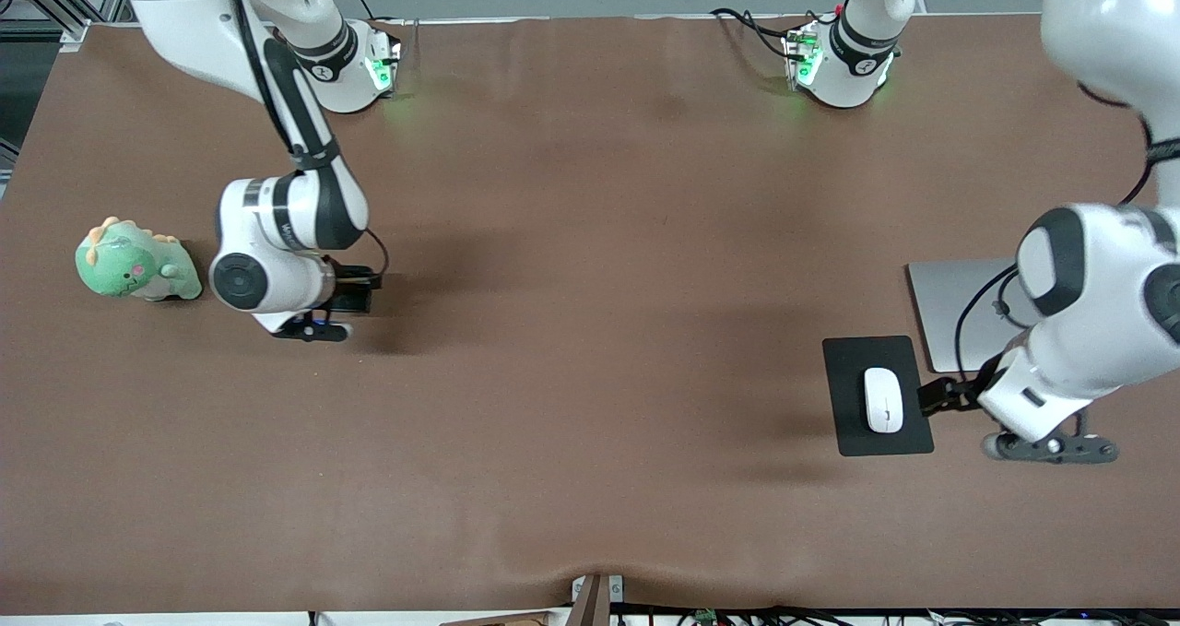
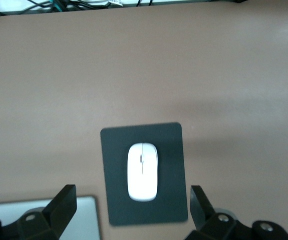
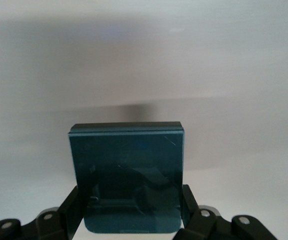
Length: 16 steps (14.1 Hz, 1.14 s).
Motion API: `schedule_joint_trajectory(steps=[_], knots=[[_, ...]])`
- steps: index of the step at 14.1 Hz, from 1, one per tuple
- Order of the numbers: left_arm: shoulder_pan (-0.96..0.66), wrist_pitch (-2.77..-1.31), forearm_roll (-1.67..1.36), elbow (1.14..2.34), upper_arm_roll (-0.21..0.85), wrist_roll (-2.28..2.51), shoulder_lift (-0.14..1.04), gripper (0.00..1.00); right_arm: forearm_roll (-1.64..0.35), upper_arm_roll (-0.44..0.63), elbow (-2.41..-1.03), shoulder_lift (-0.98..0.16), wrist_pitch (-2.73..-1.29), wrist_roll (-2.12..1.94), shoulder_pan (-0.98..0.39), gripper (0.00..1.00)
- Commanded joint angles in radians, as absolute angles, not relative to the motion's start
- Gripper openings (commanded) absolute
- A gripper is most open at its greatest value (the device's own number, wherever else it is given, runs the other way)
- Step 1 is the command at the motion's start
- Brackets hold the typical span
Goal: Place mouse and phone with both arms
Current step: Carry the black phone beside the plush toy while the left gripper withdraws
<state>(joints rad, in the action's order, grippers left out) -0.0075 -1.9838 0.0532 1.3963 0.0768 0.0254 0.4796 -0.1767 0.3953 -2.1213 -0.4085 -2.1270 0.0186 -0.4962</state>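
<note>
Mouse (image 1: 883, 399): placed on pad (image 1: 853, 432); left gripper (image 2: 133, 210) spread, empty. Phone (image 3: 127, 175): pinched by right gripper (image 3: 128, 212), unplaced, toy's (image 1: 136, 263) 3 o'clock.

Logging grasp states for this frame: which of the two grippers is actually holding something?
The right gripper: its jaws clamp the glossy black rectangular phone. The left gripper hangs open over the matte black pad, holding nothing.

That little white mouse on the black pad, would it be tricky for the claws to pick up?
Probably a bit. The mouse has a smooth, rounded shell, so it may slip between hard fingers. It looks small and rigid, likely light, and should not bend. Lying flat on the mouse pad, it seems unlikely to roll or tip. The left gripper is open above it.
</note>
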Motion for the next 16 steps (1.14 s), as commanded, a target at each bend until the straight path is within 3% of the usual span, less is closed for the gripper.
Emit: schedule_joint_trajectory(steps=[1, 6, 10, 11, 12, 16], knots=[[-0.005, -1.840, 0.055, 1.440, 0.087, 0.012, 0.324, 1.00, -0.163, 0.480, -2.229, -0.370, -2.218, -0.118, -0.488, 0.00], [-0.026, -1.783, -0.003, 1.656, 0.071, 0.011, 0.022, 1.00, -0.163, 0.508, -2.258, -0.376, -2.252, -0.209, -0.413, 0.00], [-0.023, -1.714, -0.012, 1.713, 0.066, -0.006, -0.069, 1.00, -0.166, 0.506, -2.299, -0.409, -2.342, -0.207, -0.410, 0.00], [-0.025, -1.691, -0.012, 1.712, 0.051, -0.046, -0.087, 1.00, -0.166, 0.506, -2.299, -0.425, -2.335, -0.207, -0.411, 0.25], [-0.028, -1.671, -0.020, 1.713, 0.025, -0.084, -0.106, 1.00, -0.163, 0.506, -2.298, -0.433, -2.320, -0.215, -0.422, 0.99], [-0.029, -1.588, -0.034, 1.678, 0.002, -0.129, -0.121, 1.00, -0.163, 0.503, -2.200, -0.430, -2.261, -0.248, -0.451, 1.00]])
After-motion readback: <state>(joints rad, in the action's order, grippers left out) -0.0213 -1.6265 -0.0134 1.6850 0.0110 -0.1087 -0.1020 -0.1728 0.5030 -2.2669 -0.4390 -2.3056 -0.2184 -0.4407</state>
